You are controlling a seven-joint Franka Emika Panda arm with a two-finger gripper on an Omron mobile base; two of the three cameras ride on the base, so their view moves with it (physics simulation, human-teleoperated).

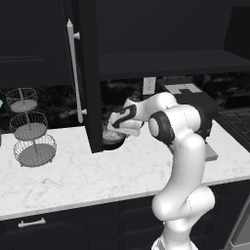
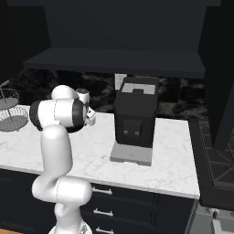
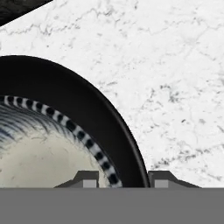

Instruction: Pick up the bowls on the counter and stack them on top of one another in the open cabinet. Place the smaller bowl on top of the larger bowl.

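Your tool (image 3: 122, 181) straddled the bowl's (image 3: 52, 144) rim, one fingertip (image 3: 89, 180) inside, one outside; whether it had clenched, you couldn't tell. The round bowl sat upright on the veined marble table (image 3: 175, 87), dark-walled, with a striped band around a pale inside.

Bowl (image 1: 113, 138) on the counter (image 1: 97, 171), right of wire stand (image 1: 30, 128).

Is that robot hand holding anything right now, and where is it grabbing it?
Its gripper straddles the dark rim of the shallow grey bowl with the pale speckled inside, one fingertip inside, one outside. Whether it grips yet cannot be told.
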